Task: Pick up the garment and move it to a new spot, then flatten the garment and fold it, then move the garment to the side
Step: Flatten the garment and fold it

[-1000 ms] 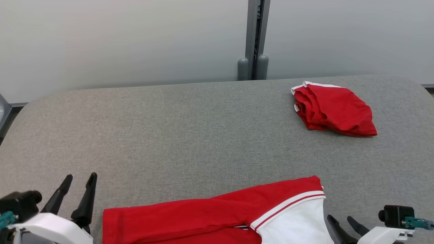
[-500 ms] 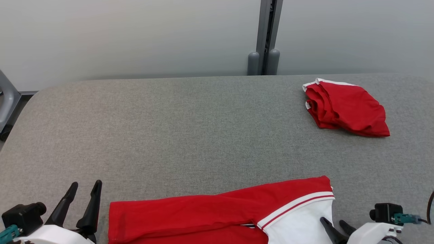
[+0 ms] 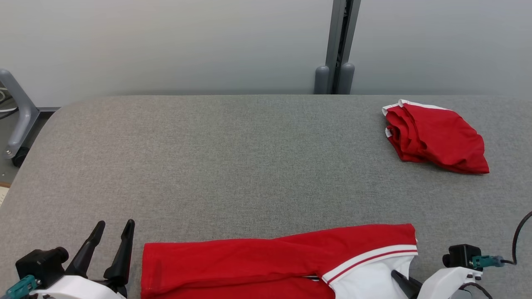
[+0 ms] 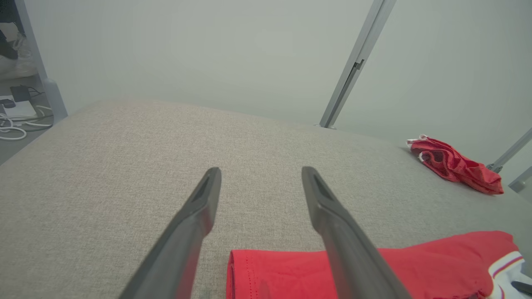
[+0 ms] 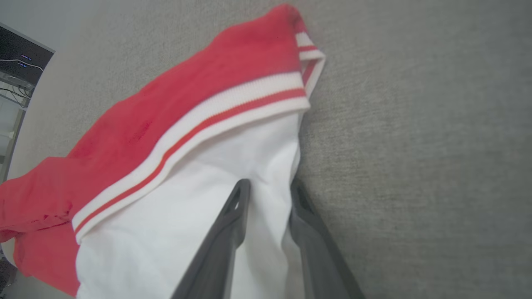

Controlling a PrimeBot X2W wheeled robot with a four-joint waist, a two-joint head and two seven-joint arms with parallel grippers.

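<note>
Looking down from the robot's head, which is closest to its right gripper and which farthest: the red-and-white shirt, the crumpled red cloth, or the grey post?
1. red-and-white shirt: at the right gripper, on the table near its front edge.
2. crumpled red cloth: farther back, right side.
3. grey post: beyond the far edge.

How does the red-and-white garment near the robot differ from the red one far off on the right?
The near garment lies spread long; the far garment is bunched in a heap. The near garment has a large white panel; the far garment is almost all red with white trim. The right hand straddles the near garment's white edge; nothing touches the far garment. Both lie on the grey table.
</note>
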